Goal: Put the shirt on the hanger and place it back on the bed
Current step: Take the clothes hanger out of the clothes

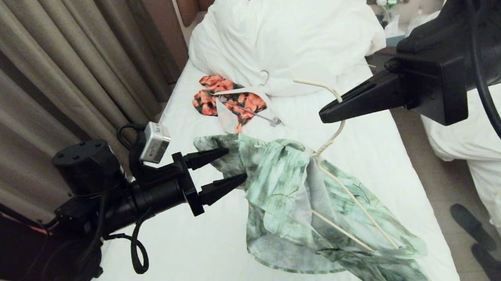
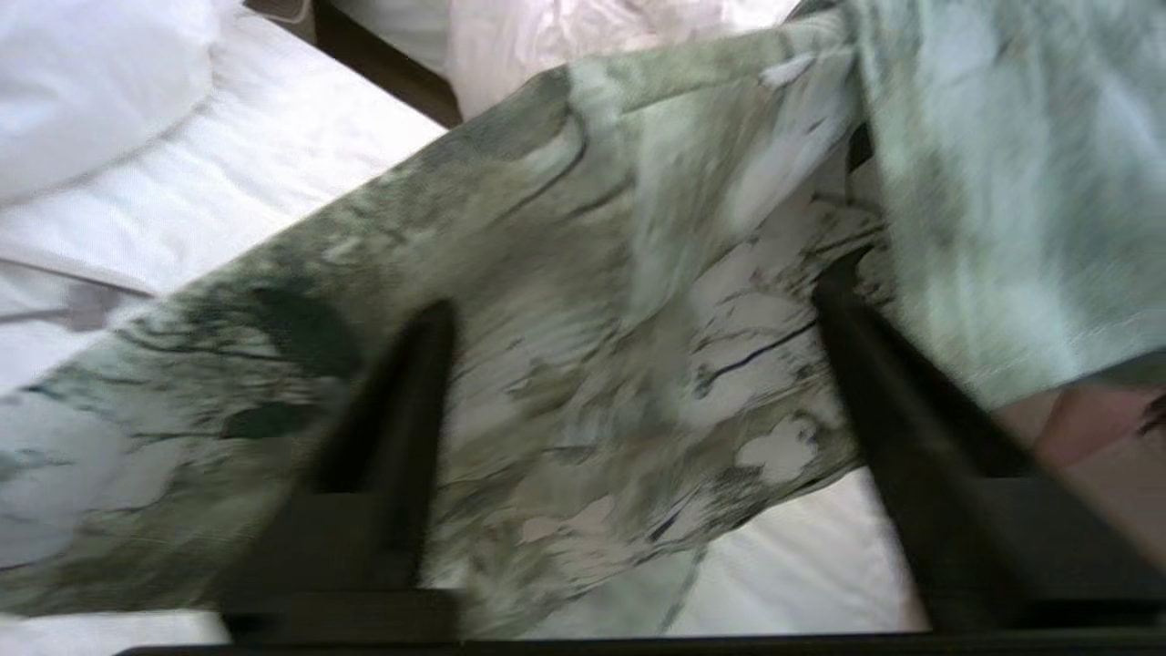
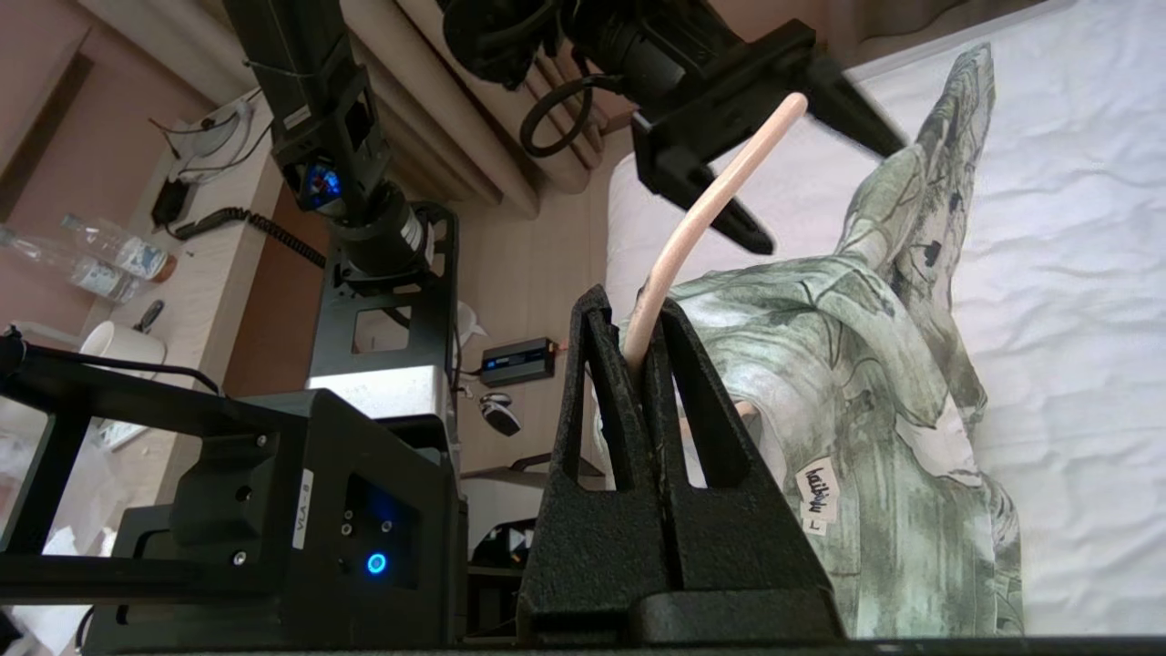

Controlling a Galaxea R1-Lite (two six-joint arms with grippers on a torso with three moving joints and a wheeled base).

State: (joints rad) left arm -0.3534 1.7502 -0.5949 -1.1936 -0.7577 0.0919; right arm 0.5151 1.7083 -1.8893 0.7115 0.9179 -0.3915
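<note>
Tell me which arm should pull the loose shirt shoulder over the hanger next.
Left, probably. The left gripper is open, its fingers around the shirt edge, so it can grab and pull. The right gripper is shut on the hanger, holding it up above the bed.

Soft, even indoor light; the duvet [image 1: 286, 30] at twelve o'clock glared white, and the left wrist view was motion-blurred.

"vla 8" sticker on black box [image 3: 303, 508], handwritten "l" on shirt tag [image 3: 815, 497]
</note>
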